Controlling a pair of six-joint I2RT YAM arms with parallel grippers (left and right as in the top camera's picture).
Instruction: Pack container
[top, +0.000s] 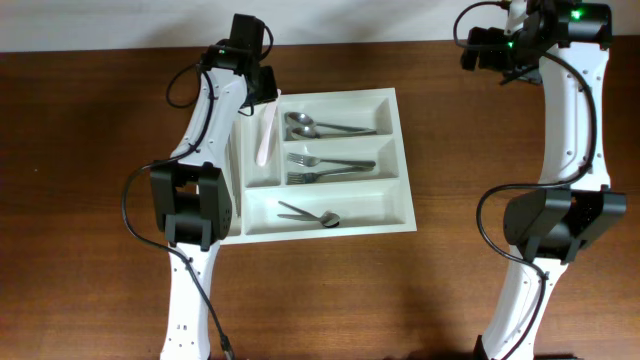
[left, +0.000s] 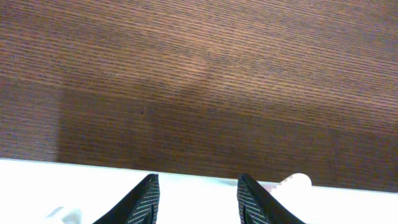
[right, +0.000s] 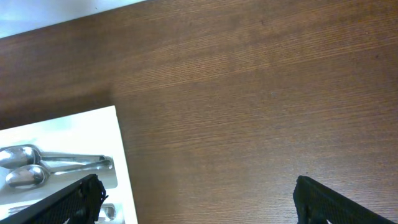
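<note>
From overhead, the white cutlery tray (top: 403, 170) lies in the middle of the table (top: 80, 150). The left claw (top: 268, 88) hangs over its far left corner, just beyond a white utensil (top: 267, 135) that lies lengthwise in a narrow compartment. The right claw (top: 488, 48) is well apart.

In the left wrist view, the fingers are apart and empty, with the tray rim under them.

In the right wrist view, the fingers are wide apart and empty, and the tray lies to the left.

I judge the left arm is nearer.

- Looks like a robotics lab bench: a white left arm (top: 205, 120) and a white right arm (top: 572, 110) work at a dark wood-grain surface (top: 80, 150).
- A green status light (top: 577, 14) glows at 1 o'clock.
- A pale strip (top: 100, 25) runs along 12 o'clock.
</note>
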